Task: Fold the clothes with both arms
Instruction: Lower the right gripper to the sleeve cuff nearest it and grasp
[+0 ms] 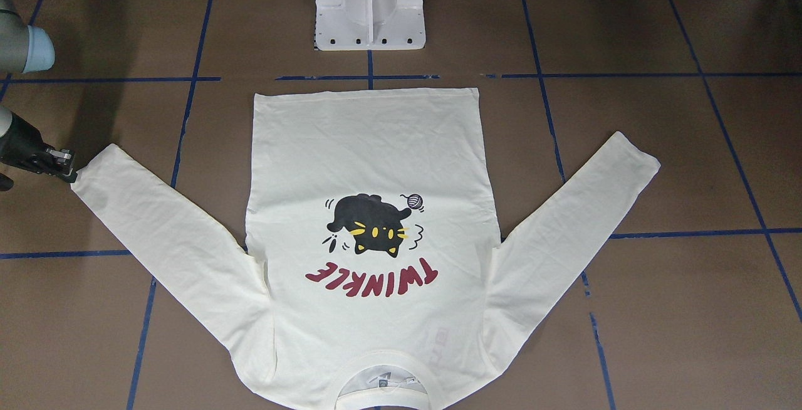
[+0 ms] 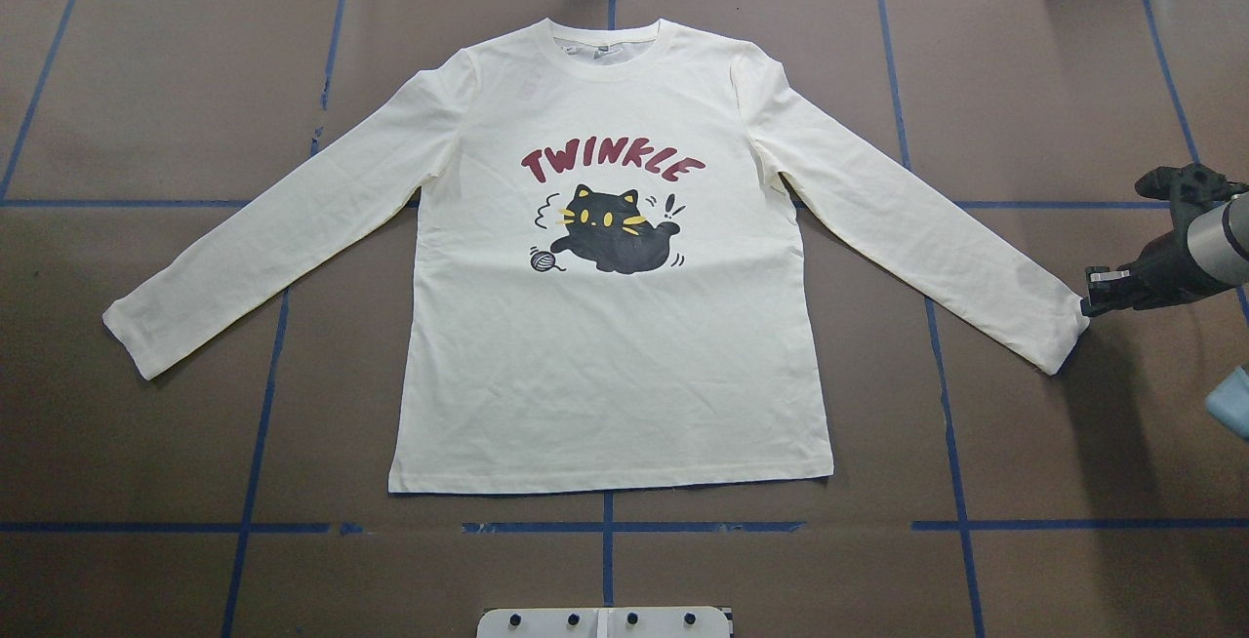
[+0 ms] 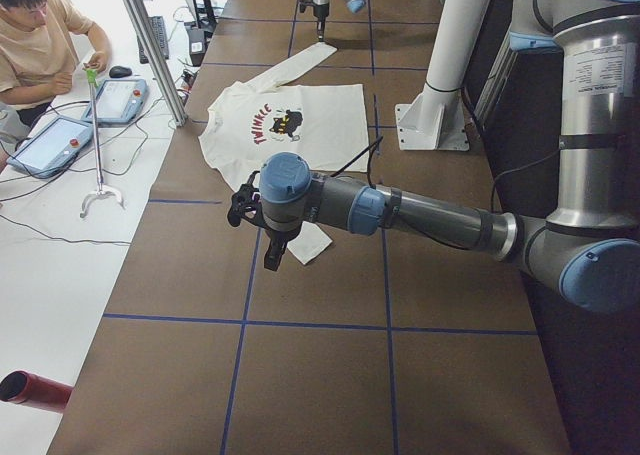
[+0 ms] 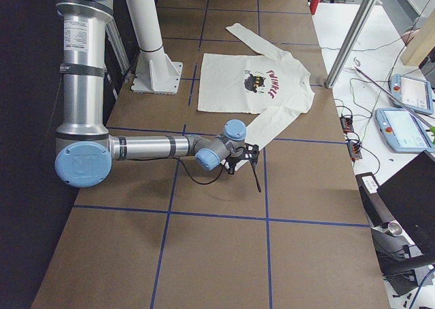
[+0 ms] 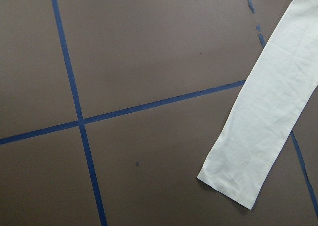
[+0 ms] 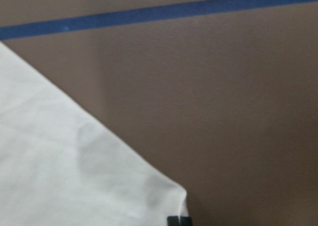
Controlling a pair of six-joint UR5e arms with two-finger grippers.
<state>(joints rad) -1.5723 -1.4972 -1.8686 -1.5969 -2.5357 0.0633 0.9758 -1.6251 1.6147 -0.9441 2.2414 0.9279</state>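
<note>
No fold has been made yet: the T-shirt [image 2: 615, 365] is spread flat on the bench [image 2: 146, 482], print side up, with the collar at the far edge, the hem near the robot's base, and both sleeves stretched out to the left and right. The right arm's fingers [image 2: 1093, 299] are set low at the outer corner of the right sleeve's cuff [image 2: 1059, 336], closed on it. Only a dark tip is seen at that corner in the right wrist view, but the fingers are shut, with the cloth pinched between them. The left arm's fingers [image 3: 268, 253] are held above the bench near the left sleeve's cuff [image 2: 132, 336], but their opening cannot be told. The work is judged to be at its very start: a first grasp has just been made, and the sleeves are yet to be folded in over the body and the body itself folded.
</note>
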